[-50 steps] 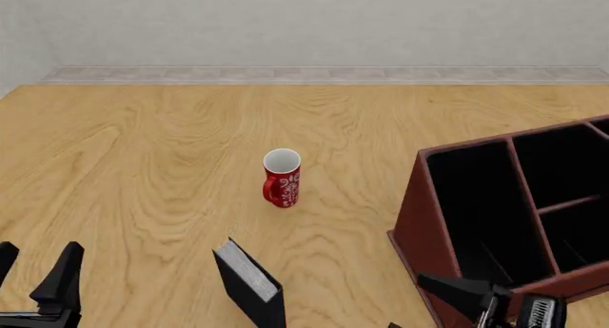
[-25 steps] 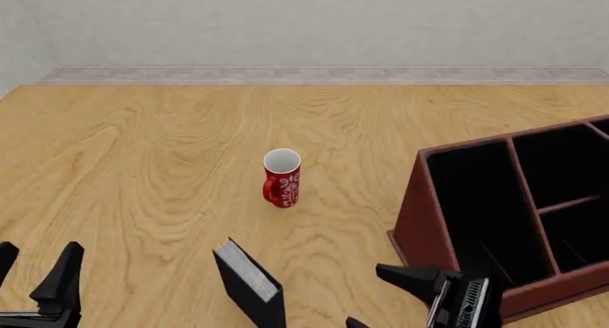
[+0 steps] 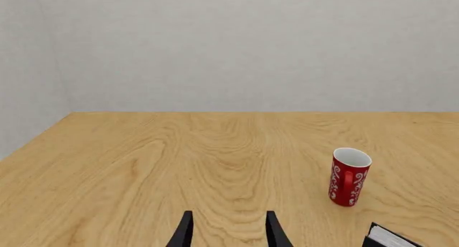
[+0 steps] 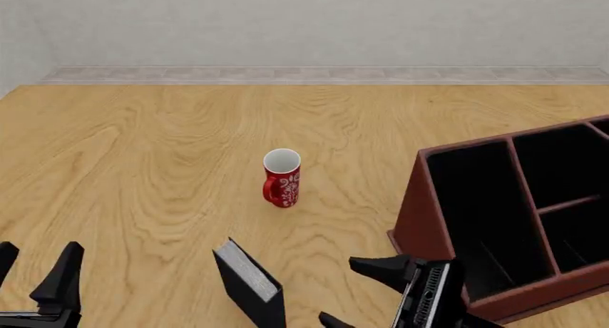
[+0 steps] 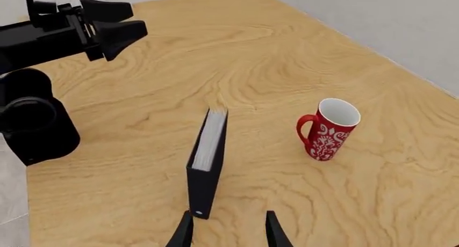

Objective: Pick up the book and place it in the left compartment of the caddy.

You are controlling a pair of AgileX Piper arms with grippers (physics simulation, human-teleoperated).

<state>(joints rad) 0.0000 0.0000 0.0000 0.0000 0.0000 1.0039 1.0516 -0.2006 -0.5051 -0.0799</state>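
The black book (image 4: pixel 249 282) stands upright on the table near the front edge, its white page block facing up. It also shows in the right wrist view as the book (image 5: pixel 206 161), and a corner of the book (image 3: pixel 391 239) shows in the left wrist view. The dark red-brown caddy (image 4: pixel 416 214) stands at the right, and its left compartment (image 4: pixel 476 214) is a wide black slot. My right gripper (image 4: pixel 354 292) hangs open between book and caddy, pointing at the book, with nothing held. My left gripper (image 4: pixel 33 271) is open at the front left corner.
A red mug (image 4: pixel 282 178) with a white pattern stands behind the book, mid-table; it also shows as the mug (image 5: pixel 328 130) and the mug (image 3: pixel 349 177). The caddy's smaller slots (image 4: pixel 561 200) lie right of the large one. The left arm (image 5: pixel 72 27) crosses the right wrist view.
My right gripper has moved left, from in front of the caddy toward the book. The book, mug, caddy and left gripper have not moved.
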